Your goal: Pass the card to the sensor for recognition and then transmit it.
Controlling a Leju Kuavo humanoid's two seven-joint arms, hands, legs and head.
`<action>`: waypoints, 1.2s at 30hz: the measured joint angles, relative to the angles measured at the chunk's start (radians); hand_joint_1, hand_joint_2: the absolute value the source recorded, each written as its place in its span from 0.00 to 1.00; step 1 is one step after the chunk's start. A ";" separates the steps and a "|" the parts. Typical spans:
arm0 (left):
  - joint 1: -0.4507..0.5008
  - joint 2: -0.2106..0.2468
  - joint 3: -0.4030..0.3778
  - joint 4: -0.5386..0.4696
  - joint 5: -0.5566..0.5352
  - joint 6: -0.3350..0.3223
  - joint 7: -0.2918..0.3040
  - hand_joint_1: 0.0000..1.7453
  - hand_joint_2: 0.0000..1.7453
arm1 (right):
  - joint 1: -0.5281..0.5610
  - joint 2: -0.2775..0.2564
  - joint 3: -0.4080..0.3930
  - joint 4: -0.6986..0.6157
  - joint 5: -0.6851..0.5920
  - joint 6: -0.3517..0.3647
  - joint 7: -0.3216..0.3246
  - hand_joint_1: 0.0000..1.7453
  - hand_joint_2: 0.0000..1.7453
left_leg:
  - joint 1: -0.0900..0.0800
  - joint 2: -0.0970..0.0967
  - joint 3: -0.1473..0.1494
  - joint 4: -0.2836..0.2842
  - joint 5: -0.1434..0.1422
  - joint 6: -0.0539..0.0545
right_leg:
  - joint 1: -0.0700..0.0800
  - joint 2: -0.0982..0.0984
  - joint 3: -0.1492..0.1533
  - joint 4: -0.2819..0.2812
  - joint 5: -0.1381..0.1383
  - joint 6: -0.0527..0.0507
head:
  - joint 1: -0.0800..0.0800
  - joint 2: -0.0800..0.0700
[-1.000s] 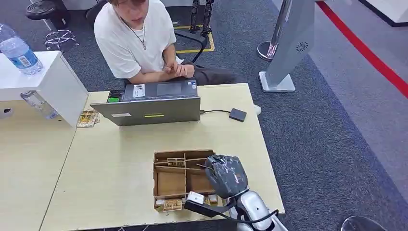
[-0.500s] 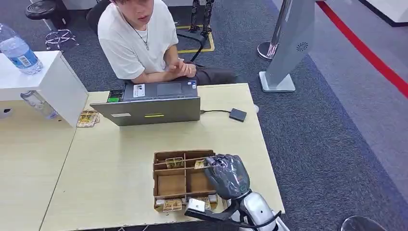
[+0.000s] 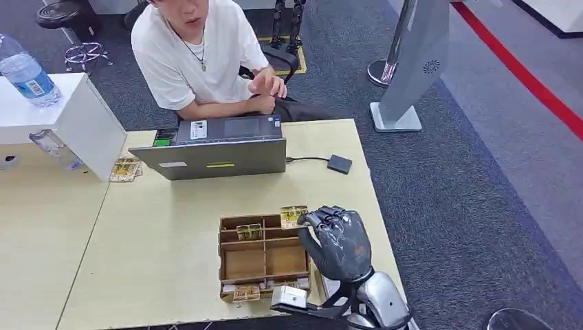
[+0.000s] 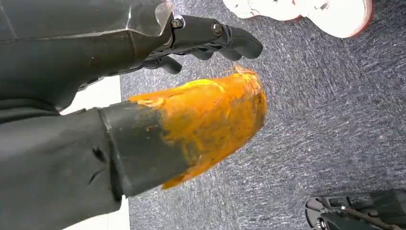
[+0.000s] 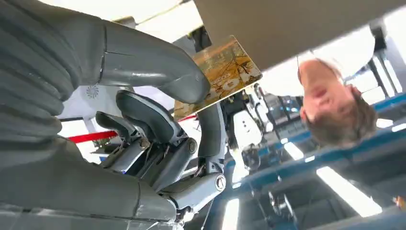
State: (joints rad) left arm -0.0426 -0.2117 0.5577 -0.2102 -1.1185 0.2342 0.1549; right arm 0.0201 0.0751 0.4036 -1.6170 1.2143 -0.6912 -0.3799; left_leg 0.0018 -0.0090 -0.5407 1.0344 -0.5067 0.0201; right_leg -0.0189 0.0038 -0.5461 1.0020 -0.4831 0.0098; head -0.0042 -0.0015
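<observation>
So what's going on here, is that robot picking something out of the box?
Yes. The right robot hand pinches a small card between thumb and finger, holding it just above the back edge of the wooden divided box on the table. More cards sit in the box. A small dark sensor lies farther back, wired to the laptop, where a person sits. The card hasn't reached the sensor yet.

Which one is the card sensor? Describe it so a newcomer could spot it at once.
Start at the open grey laptop on the pale wooden table. A thin black cable runs from its side toward the table's right edge and ends at the sensor. It is a small, flat, dark square lying alone, unlike the brown compartmented card box nearer the robot.
</observation>
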 joint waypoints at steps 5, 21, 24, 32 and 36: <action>0.000 0.000 0.000 0.000 -0.007 0.000 -0.003 0.00 0.00 | -0.019 0.019 -0.014 -0.011 -0.015 0.000 0.000 1.00 1.00 | 0.000 0.000 0.000 0.000 0.000 0.000 | 0.000 0.000 0.000 0.000 0.000 0.000 | 0.000 0.000; -0.001 -0.002 0.000 0.000 -0.036 -0.003 -0.006 0.00 0.00 | -0.194 0.061 -0.025 0.107 -0.033 0.000 0.074 1.00 1.00 | 0.000 0.000 0.000 0.000 0.001 -0.002 | 0.000 0.000 0.000 0.000 0.001 -0.001 | 0.000 0.000; -0.001 -0.002 0.000 0.000 -0.037 -0.003 -0.006 0.00 0.00 | -0.226 0.066 -0.025 0.148 -0.026 0.000 0.100 0.00 1.00 | 0.000 0.000 0.000 0.000 0.001 -0.002 | 0.000 0.000 0.000 0.001 0.001 -0.001 | 0.000 0.000; -0.001 -0.003 0.000 0.000 -0.039 -0.004 -0.006 0.00 0.00 | -0.265 0.071 -0.025 0.217 -0.015 0.000 0.139 0.00 0.00 | 0.000 0.000 0.000 0.000 0.002 -0.002 | 0.000 0.000 0.000 0.001 0.001 -0.001 | 0.000 0.000; -0.001 -0.005 0.001 0.000 -0.039 -0.004 -0.006 0.00 0.00 | -0.267 0.071 -0.025 0.228 -0.020 0.000 0.144 0.00 0.00 | 0.000 0.000 0.000 0.000 0.001 -0.002 | 0.000 0.000 0.000 0.001 0.001 -0.001 | 0.000 0.000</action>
State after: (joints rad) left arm -0.0440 -0.2163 0.5585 -0.2102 -1.1578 0.2304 0.1492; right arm -0.2466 0.1465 0.3784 -1.3889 1.1944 -0.6908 -0.2361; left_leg 0.0020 -0.0093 -0.5408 1.0344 -0.5052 0.0181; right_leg -0.0188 0.0037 -0.5463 1.0026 -0.4821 0.0089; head -0.0042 -0.0015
